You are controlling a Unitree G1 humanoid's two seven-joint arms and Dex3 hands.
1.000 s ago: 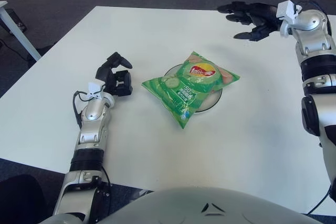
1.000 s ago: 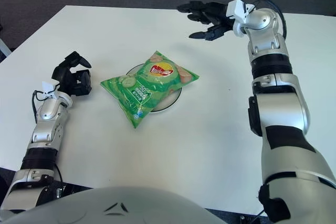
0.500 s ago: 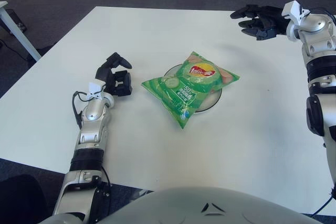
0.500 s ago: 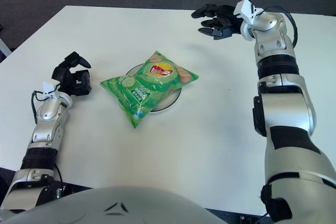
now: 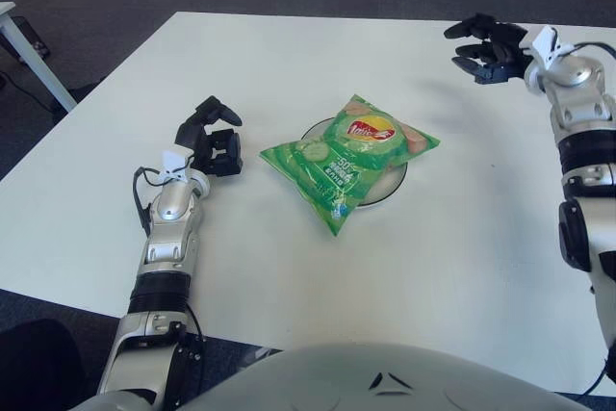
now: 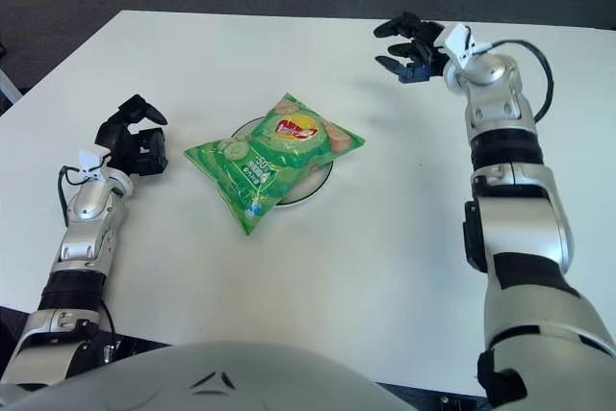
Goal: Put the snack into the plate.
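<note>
Right hand (image 5: 489,46) has drawn back toward the far right of the table, away from the snack, over the last second.

Its fingers are loosely curled around nothing, raised above the white table (image 5: 462,238) well apart from the green snack (image 5: 348,162) bag. That bag lies across the plate (image 5: 393,183), covering most of it, with its lower-left corner hanging past the rim onto the table. The placing looks essentially done, so the step in hand seems to be a clean withdrawal: best kept high and clear, so the bag is not nudged off. Left hand (image 5: 214,142) shows just left of the bag, fingers curled and holding nothing.
</note>
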